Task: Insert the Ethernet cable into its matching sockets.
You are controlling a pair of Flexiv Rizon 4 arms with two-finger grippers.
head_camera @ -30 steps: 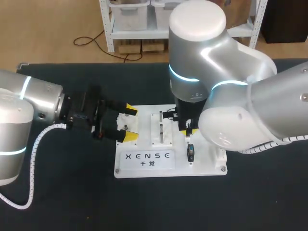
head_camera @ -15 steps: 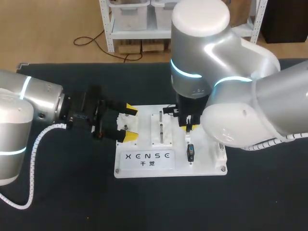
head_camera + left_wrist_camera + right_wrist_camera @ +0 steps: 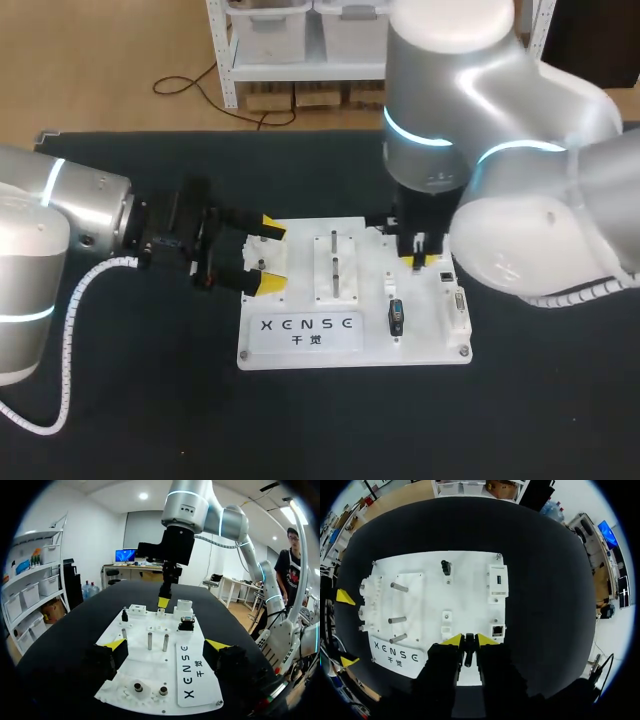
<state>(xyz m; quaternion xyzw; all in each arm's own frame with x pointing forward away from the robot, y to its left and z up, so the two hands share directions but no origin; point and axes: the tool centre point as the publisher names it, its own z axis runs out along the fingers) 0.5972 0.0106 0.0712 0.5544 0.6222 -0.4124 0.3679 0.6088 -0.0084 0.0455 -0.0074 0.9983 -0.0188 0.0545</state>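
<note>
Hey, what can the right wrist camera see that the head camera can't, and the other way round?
Only the right wrist view clearly shows the dark cable plug pinched between the yellow tips of the right gripper; from the head view it is just very small. Only the head view shows the silver left arm and its white ribbed hose. Both show the white plastic board, its upright metal pegs and the left gripper at the board's edge.

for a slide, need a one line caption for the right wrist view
Right gripper holds a dark plug over the white board beside a small socket
</note>
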